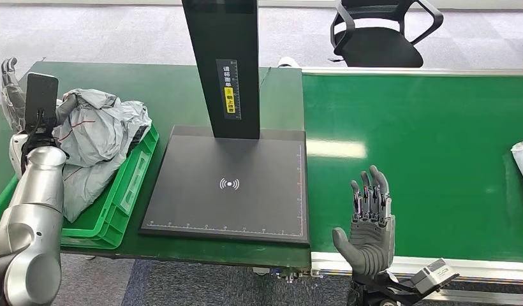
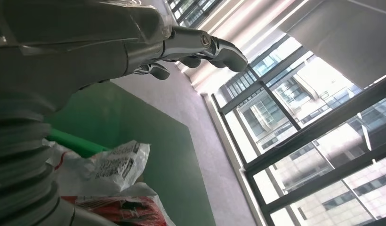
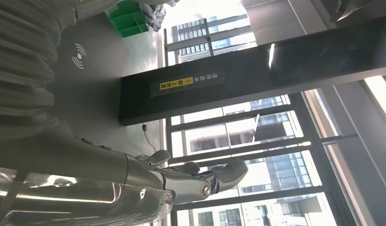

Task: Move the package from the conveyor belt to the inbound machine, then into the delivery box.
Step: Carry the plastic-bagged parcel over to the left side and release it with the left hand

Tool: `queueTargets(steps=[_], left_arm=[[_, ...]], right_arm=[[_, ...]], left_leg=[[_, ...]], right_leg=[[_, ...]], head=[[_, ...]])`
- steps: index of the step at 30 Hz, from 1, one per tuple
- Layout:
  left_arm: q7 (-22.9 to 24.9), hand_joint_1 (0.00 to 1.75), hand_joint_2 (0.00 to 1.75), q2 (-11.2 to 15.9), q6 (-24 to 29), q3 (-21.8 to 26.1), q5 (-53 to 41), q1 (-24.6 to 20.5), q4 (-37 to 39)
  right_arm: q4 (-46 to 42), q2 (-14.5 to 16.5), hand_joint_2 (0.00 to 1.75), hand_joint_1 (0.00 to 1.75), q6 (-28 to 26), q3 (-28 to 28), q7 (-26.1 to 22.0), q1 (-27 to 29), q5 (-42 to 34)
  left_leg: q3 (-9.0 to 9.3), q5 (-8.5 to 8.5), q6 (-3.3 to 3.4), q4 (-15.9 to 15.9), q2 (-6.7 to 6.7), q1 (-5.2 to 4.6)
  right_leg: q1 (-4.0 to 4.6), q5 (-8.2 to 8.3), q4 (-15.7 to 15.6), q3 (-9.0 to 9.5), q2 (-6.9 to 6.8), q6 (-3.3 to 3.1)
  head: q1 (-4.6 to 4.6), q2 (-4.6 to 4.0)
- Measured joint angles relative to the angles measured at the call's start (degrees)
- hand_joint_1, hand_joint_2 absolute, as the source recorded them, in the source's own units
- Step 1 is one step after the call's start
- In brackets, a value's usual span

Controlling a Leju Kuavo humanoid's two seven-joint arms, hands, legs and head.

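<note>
**Pkg at far right of belt, both hands empty**

Head view: next package [image 1: 522, 164], white/grey bag, sits at the far right edge of frame on the green conveyor belt [image 1: 425, 146], partly cut off by the frame edge. Right hand [image 1: 368, 226] is at lower centre-right, palm up, fingers straight and slightly apart, thumb out to the side, holding nothing. It hovers over the belt's near edge, well apart from the pkg, which lies to its right and a bit higher in frame.

Inbound machine [image 1: 230, 185]: dark flat plate w/ white wireless symbol, black post rising from its back edge, centre of frame, nothing on the plate. Just left of it, the green delivery box [image 1: 128, 191] w/ grey crumpled bags [image 1: 96, 137] piled inside.

Left hand [image 1: 10, 83] at upper left, raised beyond the box, fingers extended and apart, nothing in it. Left wrist view: fingers [image 2: 214, 47] stretched out, a printed bag below.

Black office chair [image 1: 380, 32] top centre-right, behind the belt.
</note>
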Motion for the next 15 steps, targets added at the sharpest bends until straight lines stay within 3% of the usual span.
queueTargets(steps=[8,15], left_arm=[[2.79,0.0,1.75,2.55,-6.78,-0.76,-7.1,-2.94,0.08],[9.73,0.0,1.75,3.05,-19.1,-5.05,-16.6,-8.56,-0.28]], right_arm=[[0.0,0.0,1.75,0.0,0.14,-0.46,0.17,0.02,0.05],[0.0,0.1,1.75,0.0,0.69,-1.15,-0.14,0.09,0.05]], left_leg=[[-0.01,0.01,0.0,0.0,0.0,0.0],[-0.11,0.02,-0.01,0.02,-0.08,0.0]], right_leg=[[0.0,0.0,0.0,-0.02,0.0,0.0],[0.0,0.02,0.0,-0.08,-0.04,0.01]], head=[[0.01,0.0],[0.01,0.0]])
